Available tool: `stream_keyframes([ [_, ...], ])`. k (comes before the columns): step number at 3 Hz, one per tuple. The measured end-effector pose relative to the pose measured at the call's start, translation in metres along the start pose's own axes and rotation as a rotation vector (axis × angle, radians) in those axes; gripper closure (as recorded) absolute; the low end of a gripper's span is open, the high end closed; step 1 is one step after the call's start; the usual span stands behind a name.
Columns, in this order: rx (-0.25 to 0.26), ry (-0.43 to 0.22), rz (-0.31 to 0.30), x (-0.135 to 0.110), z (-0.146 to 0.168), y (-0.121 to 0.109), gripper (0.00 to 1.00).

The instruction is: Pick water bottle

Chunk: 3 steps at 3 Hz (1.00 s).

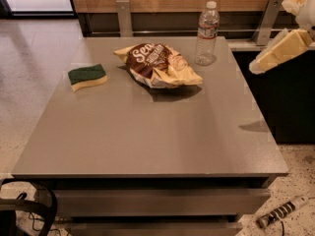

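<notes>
The water bottle stands upright near the far right corner of the grey table. It is clear and ribbed, with a white cap and a white-and-red label. A brown and yellow chip bag lies just left of it. My gripper is at the right edge of the view, raised beyond the table's right side, to the right of the bottle and apart from it. It holds nothing.
A green and yellow sponge lies at the table's left side. A wooden wall with metal posts runs behind the table. A dark counter stands to the right. Cables lie on the floor at the lower left and right.
</notes>
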State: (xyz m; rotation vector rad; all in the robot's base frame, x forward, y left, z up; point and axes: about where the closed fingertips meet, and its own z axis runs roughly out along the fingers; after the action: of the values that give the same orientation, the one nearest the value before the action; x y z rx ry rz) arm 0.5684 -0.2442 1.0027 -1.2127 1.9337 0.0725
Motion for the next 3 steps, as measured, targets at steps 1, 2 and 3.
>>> stream_keyframes([
  [1, 0.034, -0.218, 0.124, -0.013, 0.026, -0.033, 0.0],
  [2, 0.055, -0.352, 0.223, -0.021, 0.042, -0.048, 0.0],
  [3, 0.041, -0.417, 0.286, -0.023, 0.058, -0.052, 0.0],
])
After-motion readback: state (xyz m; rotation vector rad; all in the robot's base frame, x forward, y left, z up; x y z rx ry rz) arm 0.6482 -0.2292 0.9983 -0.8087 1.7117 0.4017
